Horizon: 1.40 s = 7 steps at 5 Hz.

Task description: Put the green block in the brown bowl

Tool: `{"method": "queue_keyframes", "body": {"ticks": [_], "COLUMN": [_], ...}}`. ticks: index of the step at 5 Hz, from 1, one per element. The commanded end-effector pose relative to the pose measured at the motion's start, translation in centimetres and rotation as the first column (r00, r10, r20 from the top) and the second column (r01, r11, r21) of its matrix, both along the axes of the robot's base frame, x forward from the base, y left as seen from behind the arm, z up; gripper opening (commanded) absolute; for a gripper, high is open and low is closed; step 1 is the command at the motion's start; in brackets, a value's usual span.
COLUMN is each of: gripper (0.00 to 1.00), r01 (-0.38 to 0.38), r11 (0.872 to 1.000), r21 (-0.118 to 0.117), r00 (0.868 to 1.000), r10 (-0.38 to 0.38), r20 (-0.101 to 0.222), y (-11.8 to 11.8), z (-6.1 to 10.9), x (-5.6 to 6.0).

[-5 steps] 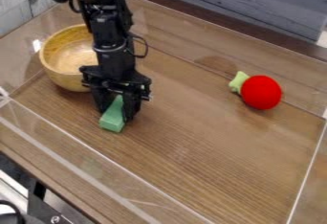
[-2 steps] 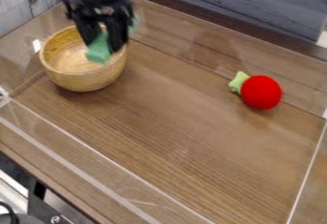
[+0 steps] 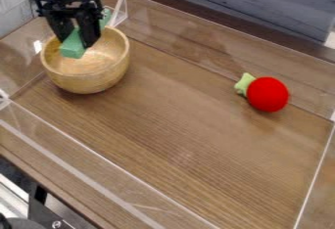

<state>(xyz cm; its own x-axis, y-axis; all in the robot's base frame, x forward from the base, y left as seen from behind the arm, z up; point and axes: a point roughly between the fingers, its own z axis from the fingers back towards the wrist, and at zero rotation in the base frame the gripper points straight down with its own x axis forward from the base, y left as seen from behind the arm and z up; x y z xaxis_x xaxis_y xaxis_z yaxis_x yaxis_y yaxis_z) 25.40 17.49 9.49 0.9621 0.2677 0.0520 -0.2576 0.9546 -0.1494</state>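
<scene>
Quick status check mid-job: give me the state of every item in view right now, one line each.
hand: shut on the green block, pointing down over the bowl.
green block: held roughly level between the fingers, above the bowl's inside, not released.
brown bowl: upright on the table, nothing lying in it that I can see.
red round toy: resting on the table at the right, untouched.

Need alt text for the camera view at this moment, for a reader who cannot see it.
A black gripper holds the green block roughly level over the brown bowl at the table's far left. A red round toy with a green leaf lies apart on the right of the wooden table.
</scene>
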Motion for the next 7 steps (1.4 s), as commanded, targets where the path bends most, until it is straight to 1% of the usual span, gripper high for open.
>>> {"method": "queue_keyframes", "body": {"ticks": [1,2,3,4,5,6,7], "gripper": [0.0,0.0,0.0,1.0,0.0,1.0,1.0], "r01": [0.049,0.1,0.08,0.06,0.021,-0.016,-0.05], "r11": [0.998,0.995,0.997,0.998,1.0,1.0,0.999], "r21": [0.033,0.024,0.019,0.007,0.006,0.005,-0.001], "r00": [0.997,0.993,0.994,0.995,0.997,0.997,0.995], "r10": [-0.05,-0.101,-0.082,-0.06,-0.021,0.015,0.05], "r20": [0.052,0.064,0.071,0.078,0.076,0.074,0.083], "y": [1.3,1.3,2.4,3.4,3.2,3.0,2.7], "z": [0.3,-0.7,-1.5,-1.8,-1.8,-2.0,-1.6], "x": [1.4,2.3,3.0,3.4,3.7,4.1,4.5]}}
